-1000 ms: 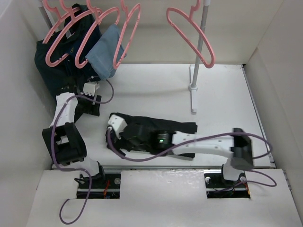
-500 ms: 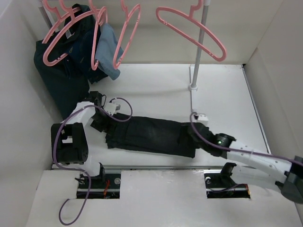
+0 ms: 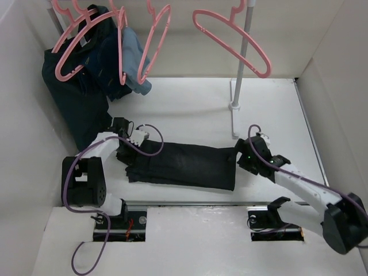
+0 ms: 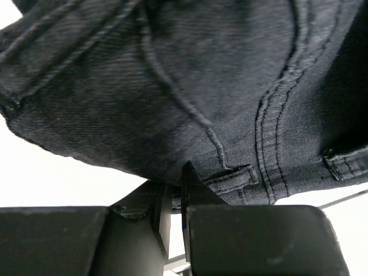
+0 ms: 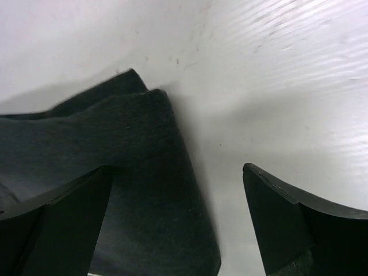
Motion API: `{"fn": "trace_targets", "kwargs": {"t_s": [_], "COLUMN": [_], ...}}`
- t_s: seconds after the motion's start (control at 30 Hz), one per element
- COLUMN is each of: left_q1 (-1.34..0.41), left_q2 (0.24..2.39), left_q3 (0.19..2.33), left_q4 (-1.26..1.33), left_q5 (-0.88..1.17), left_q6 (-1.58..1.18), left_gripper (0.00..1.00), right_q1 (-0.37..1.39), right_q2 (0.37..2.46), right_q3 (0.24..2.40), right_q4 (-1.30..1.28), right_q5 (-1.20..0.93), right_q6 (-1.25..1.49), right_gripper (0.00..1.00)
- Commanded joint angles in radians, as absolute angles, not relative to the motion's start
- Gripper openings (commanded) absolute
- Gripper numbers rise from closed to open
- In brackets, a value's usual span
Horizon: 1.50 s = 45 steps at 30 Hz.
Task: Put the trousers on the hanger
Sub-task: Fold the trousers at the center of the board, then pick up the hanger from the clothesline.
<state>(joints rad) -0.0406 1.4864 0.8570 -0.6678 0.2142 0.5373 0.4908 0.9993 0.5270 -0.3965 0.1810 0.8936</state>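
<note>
As they lie flat, trousers (image 3: 184, 164) run left-right, waistband leftward

Navy garment (image 3: 75, 106), light-blue cloth (image 3: 137, 63)

The black fabric trousers (image 3: 184, 164) lie left to right across the near half of the white table (image 3: 190, 109), with the left gripper (image 4: 175, 192) at their left end and the right gripper (image 5: 177, 172) at their right. Behind that right end stands the white rack pole (image 3: 241, 63), and the thin pink plastic hanger (image 3: 230, 40) hangs just left of it. A dark navy garment (image 3: 75, 103) and a small light-blue cloth (image 3: 138, 69) hang at the back left.
</note>
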Motion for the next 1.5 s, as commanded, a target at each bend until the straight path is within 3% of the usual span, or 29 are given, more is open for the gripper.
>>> {"fn": "trace_targets", "kwargs": {"t_s": [0.0, 0.1, 0.13, 0.2, 0.23, 0.27, 0.3, 0.57, 0.6, 0.67, 0.7, 0.83, 1.07, 1.2, 1.33, 1.47], "left_q1": [-0.055, -0.066, -0.078, -0.089, -0.089, -0.089, -0.089, -0.098, -0.098, -0.098, -0.098, -0.098, -0.098, -0.098, -0.098, -0.098], "left_q2": [1.477, 1.477, 1.477, 1.477, 1.477, 1.477, 1.477, 1.48, 1.467, 1.433, 1.384, 1.197, 0.78, 0.605, 0.566, 0.711], "left_q3": [0.779, 0.756, 0.747, 0.747, 0.738, 0.738, 0.738, 0.812, 0.802, 0.778, 0.778, 0.755, 0.802, 0.914, 1.119, 1.311], "left_q4": [-0.667, -0.632, -0.632, -0.611, -0.611, -0.597, -0.58, -0.598, -0.598, -0.598, -0.598, -0.621, -0.643, -0.716, -0.75, -0.717], "left_q5": [0.04, 0.04, 0.04, 0.031, 0.031, 0.011, 0.002, 0.044, 0.044, 0.054, 0.054, 0.045, -0.029, 0.172, 0.418, 0.508], "left_q6": [0.569, 0.546, 0.534, 0.534, 0.523, 0.523, 0.523, 0.514, 0.514, 0.528, 0.543, 0.607, 0.73, 0.765, 0.68, 0.559], "left_gripper": [0.0, 0.0, 0.0, 0.0, 0.0, 0.0, 0.0, 0.0, 0.09, 0.41, 0.72, 1.0, 1.0, 1.0, 1.0, 0.95], "right_q1": [0.465, 0.456, 0.456, 0.421, 0.408, 0.393, 0.361, 0.268, 0.268, 0.268, 0.279, 0.307, 0.39, 0.442, 0.497, 0.63], "right_q2": [1.133, 1.216, 1.264, 1.304, 1.334, 1.348, 1.359, 1.442, 1.442, 1.442, 1.399, 1.191, 0.84, 0.765, 0.782, 0.899], "right_q3": [0.525, 0.537, 0.537, 0.566, 0.575, 0.584, 0.598, 0.733, 0.733, 0.744, 0.732, 0.732, 0.928, 1.095, 1.248, 1.431], "right_q4": [-0.186, -0.1, -0.1, -0.081, -0.059, -0.058, -0.058, -0.058, -0.07, -0.095, -0.125, -0.273, -0.583, -0.664, -0.664, -0.664], "right_q5": [0.068, 0.008, 0.008, -0.009, -0.009, -0.009, -0.009, 0.023, 0.009, 0.0, 0.012, 0.141, 0.444, 0.593, 0.591, 0.578], "right_q6": [0.807, 0.785, 0.776, 0.776, 0.763, 0.762, 0.762, 0.701, 0.655, 0.632, 0.632, 0.632, 0.589, 0.528, 0.427, 0.347], "right_gripper": [1.0, 0.88, 0.66, 0.48, 0.17, 0.04, 0.0, 0.0, 0.17, 0.45, 0.65, 0.8, 0.81, 0.8, 0.79, 0.77]}}
